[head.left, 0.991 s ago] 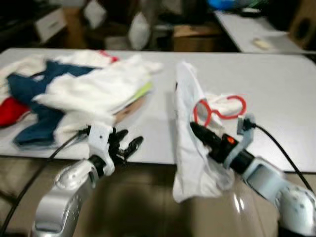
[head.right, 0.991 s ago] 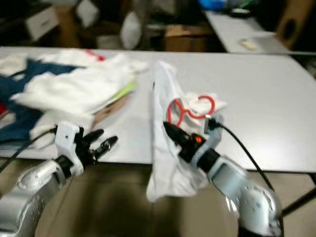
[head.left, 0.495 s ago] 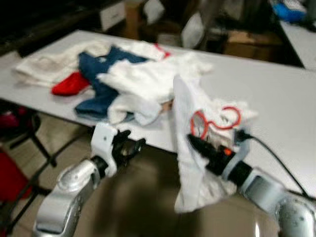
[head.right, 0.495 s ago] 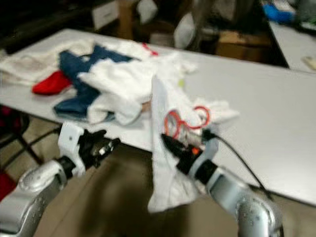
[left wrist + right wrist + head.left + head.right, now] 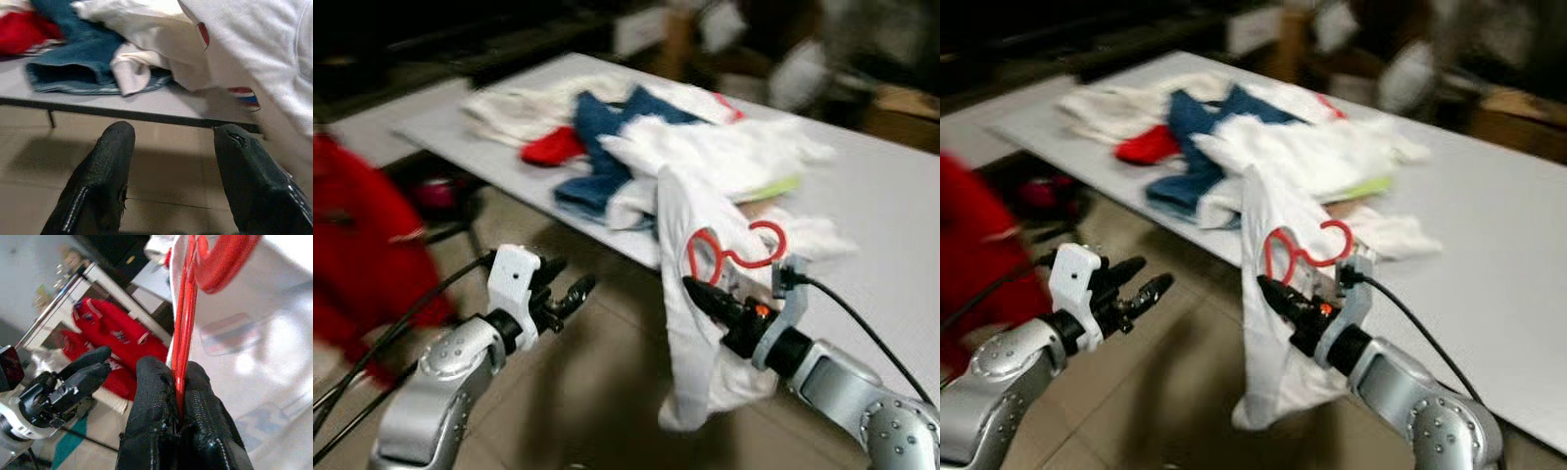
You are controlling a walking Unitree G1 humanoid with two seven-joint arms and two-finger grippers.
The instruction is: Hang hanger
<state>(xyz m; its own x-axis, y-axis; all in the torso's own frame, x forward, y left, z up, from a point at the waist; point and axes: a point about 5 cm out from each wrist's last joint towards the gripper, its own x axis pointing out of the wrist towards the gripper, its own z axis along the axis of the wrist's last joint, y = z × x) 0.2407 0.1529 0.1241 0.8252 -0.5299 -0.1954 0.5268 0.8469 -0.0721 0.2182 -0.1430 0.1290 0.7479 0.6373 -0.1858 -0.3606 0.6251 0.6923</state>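
Mostly, white shirt (image 5: 690, 323) hides the clamped red hanger (image 5: 734, 257).

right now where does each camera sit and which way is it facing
Left eye view: head, looking forward and down at the table of clothes; both silver arms show.
Right eye view: same head camera, same scene.
Left wrist view: along the open left pincer toward the table edge and a blue garment.
Right wrist view: along the right pincer, shut on the red hanger.
Shared: both eyes and the right wrist show the hanger in a white garment and the left pincer.
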